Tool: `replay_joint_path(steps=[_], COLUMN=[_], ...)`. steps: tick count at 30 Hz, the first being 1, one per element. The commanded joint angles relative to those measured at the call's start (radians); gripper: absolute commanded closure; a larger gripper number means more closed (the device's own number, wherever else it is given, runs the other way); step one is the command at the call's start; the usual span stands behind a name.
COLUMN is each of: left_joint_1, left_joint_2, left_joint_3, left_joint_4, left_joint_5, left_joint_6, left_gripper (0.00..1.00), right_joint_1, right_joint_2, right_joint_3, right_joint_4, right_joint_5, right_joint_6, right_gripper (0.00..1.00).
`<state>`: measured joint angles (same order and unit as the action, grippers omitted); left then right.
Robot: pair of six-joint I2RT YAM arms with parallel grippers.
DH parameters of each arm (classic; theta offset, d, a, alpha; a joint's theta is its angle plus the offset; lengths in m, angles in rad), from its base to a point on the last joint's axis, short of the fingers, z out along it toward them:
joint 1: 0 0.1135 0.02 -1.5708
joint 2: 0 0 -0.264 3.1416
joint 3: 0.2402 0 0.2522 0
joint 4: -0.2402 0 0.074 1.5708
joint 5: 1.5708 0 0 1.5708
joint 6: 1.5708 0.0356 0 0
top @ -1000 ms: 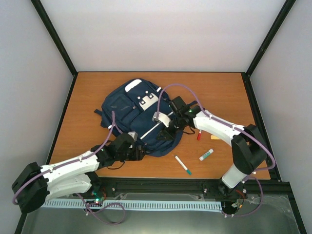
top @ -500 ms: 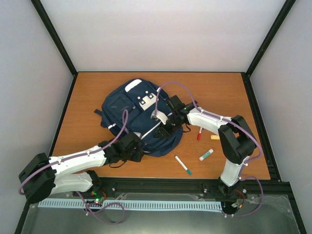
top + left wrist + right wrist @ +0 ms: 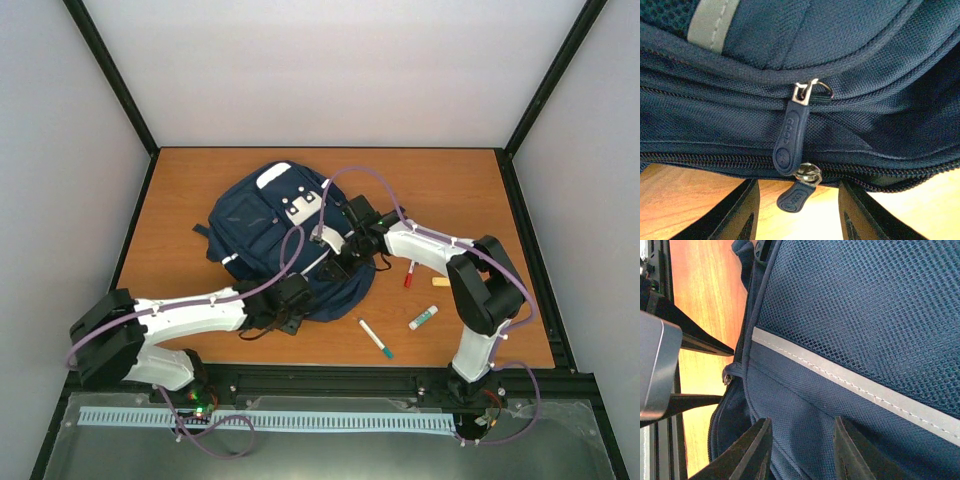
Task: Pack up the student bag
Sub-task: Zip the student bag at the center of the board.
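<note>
while the student bag [image 3: 265,215] lies flat on the table [image 3: 450,190], left of centre, your left gripper [image 3: 797,200] sits at its near edge, fingers parted around a small zipper pull [image 3: 795,196] without pinching it. your right gripper [image 3: 802,440] rests on the bag's right side, fingers apart over fabric; you cannot tell whether it grips.

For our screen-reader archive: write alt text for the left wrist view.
Close-up of the navy student bag over the wooden table: a long zipper pull hangs above a smaller pull, which sits untouched between the fingers of the open left pincer.
</note>
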<state>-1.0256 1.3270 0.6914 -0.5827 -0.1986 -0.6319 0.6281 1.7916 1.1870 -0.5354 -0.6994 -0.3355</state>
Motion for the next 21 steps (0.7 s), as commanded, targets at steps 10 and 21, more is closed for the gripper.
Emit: replay_joint_path(steps=[10, 21], left_joint_1=[-0.093, -0.096], left_joint_2=[0.116, 0.098], left_joint_3=[0.116, 0.102], left_joint_4=[-0.141, -0.139], left_joint_5=[-0.126, -0.138], left_joint_6=[0.004, 0.0], left_gripper=[0.6, 0.72], right_joint_1=[-0.022, -0.028], right_joint_2=[0.025, 0.031], right_joint_3=[-0.011, -0.01], right_joint_4=[0.017, 0.017], right_joint_5=[-0.045, -0.053], right_joint_6=[0.007, 0.016], right_gripper=[0.64, 0.64])
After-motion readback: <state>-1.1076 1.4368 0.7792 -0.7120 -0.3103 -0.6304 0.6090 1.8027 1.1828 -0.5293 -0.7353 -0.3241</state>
